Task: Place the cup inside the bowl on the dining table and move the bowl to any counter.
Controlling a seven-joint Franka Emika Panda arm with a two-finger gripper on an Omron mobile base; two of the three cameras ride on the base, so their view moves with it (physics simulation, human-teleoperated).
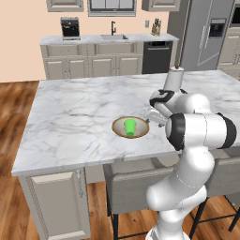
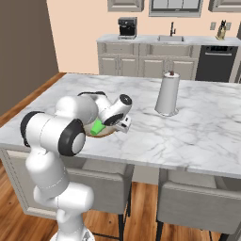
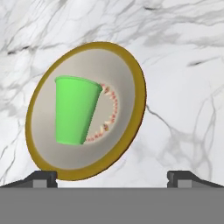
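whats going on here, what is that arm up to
A white arm is working at the marble table. The green cup already lies on its side in the bowl, which sits near the table's front edge. The gripper hovers beside the bowl, open and holding nothing. The bowl has not yet gone to the counter.

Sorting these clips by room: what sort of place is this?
A rendered home kitchen: a marble dining table with chairs, a wall counter with sink and black faucet, and a coffee machine.
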